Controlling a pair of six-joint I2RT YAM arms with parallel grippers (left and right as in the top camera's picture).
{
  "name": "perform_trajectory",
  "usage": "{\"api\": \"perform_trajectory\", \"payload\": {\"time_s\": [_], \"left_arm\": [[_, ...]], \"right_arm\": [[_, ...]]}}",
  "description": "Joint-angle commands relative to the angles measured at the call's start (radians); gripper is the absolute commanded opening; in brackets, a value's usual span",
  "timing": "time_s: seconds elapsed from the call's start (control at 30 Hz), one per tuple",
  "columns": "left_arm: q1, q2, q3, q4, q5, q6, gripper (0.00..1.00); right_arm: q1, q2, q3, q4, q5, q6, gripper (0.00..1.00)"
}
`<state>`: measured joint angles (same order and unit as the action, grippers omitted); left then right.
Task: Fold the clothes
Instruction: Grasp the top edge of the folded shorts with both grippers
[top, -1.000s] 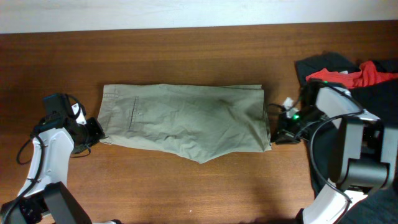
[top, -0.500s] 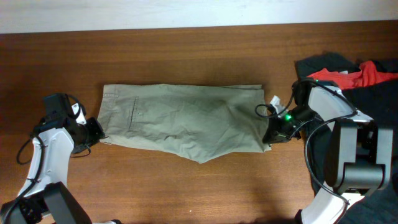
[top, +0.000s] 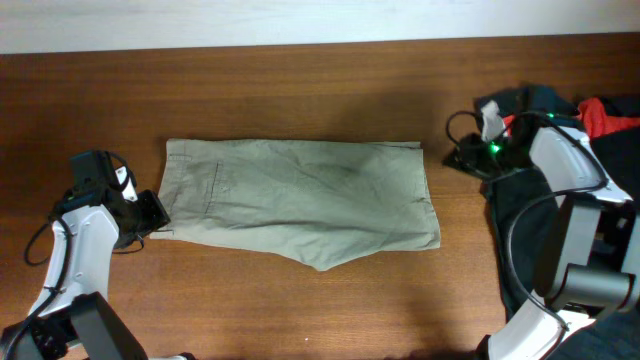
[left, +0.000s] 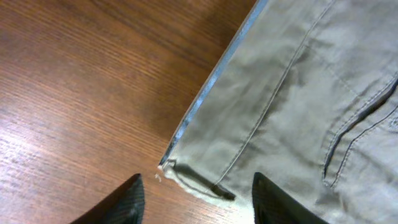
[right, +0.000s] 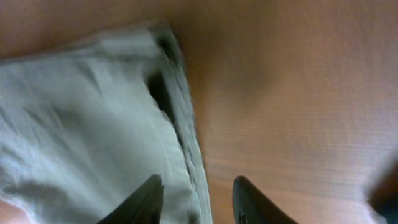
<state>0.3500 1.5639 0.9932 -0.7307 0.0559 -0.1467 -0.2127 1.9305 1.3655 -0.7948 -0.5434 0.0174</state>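
Observation:
The khaki clothes lie flat and folded lengthwise in the middle of the table, waistband to the left. My left gripper sits at the lower left waistband corner. In the left wrist view its jaws stand open, with that corner lying on the wood between them, and the pale blue lining edge shows. My right gripper hovers just right of the upper right hem corner. In the blurred right wrist view it is open, and the hem edge lies below and between the fingers.
A heap of black garments with a red-orange garment on top sits at the far right, behind my right arm. Bare brown table surrounds the shorts. A pale wall strip runs along the back edge.
Both grippers have opened and let go of the shorts. My right gripper has pulled back and up from the lower right hem to beside the upper right corner. The cloth lies flatter.

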Motion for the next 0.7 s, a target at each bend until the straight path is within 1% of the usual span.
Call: {"api": "perform_trajectory", "payload": {"time_s": [0.0, 0.03, 0.1, 0.13, 0.17, 0.2, 0.23, 0.27, 0.3, 0.33, 0.4, 0.47, 0.5, 0.63, 0.67], "left_arm": [[0.004, 0.001, 0.019, 0.038, 0.088, 0.027, 0.58], [0.004, 0.001, 0.019, 0.07, 0.167, 0.086, 0.58], [0.003, 0.001, 0.019, 0.124, 0.299, 0.152, 0.59], [0.001, 0.001, 0.019, 0.134, 0.334, 0.172, 0.59], [-0.002, 0.001, 0.019, 0.136, 0.356, 0.193, 0.59], [-0.01, 0.001, 0.019, 0.136, 0.369, 0.213, 0.59], [-0.021, 0.001, 0.019, 0.136, 0.371, 0.223, 0.59], [-0.037, 0.001, 0.019, 0.138, 0.37, 0.232, 0.59], [-0.05, 0.004, 0.019, 0.145, 0.371, 0.232, 0.59], [-0.064, 0.008, 0.019, 0.152, 0.369, 0.232, 0.59], [-0.091, 0.025, 0.019, 0.167, 0.359, 0.254, 0.59], [-0.111, 0.057, 0.019, 0.172, 0.303, 0.254, 0.59], [-0.113, 0.069, 0.019, 0.174, 0.304, 0.254, 0.59], [-0.113, 0.143, 0.019, 0.181, 0.304, 0.254, 0.59], [-0.113, 0.149, 0.019, 0.186, 0.304, 0.253, 0.59]], "right_arm": [[0.08, 0.034, 0.007, 0.131, -0.023, 0.083, 0.4], [0.1, 0.051, 0.007, 0.169, -0.002, 0.111, 0.4], [0.127, 0.081, 0.007, 0.217, 0.005, 0.137, 0.4], [0.141, 0.093, 0.007, 0.236, 0.006, 0.142, 0.41], [0.153, 0.104, 0.007, 0.248, 0.01, 0.142, 0.44], [0.161, 0.111, 0.007, 0.251, 0.018, 0.143, 0.51], [0.169, 0.123, 0.007, 0.251, 0.046, 0.154, 0.51], [0.175, 0.135, 0.007, 0.252, 0.063, 0.153, 0.49], [0.176, 0.141, 0.007, 0.252, 0.063, 0.153, 0.43], [0.176, 0.143, 0.008, 0.257, 0.06, 0.153, 0.25], [0.172, 0.138, 0.016, 0.261, 0.046, 0.153, 0.04], [0.15, 0.116, 0.047, 0.259, -0.033, 0.153, 0.04], [0.138, 0.101, 0.062, 0.259, -0.054, 0.153, 0.04], [0.107, 0.071, 0.115, 0.261, -0.042, 0.161, 0.04], [0.106, 0.071, 0.115, 0.256, -0.01, 0.16, 0.04]]}}
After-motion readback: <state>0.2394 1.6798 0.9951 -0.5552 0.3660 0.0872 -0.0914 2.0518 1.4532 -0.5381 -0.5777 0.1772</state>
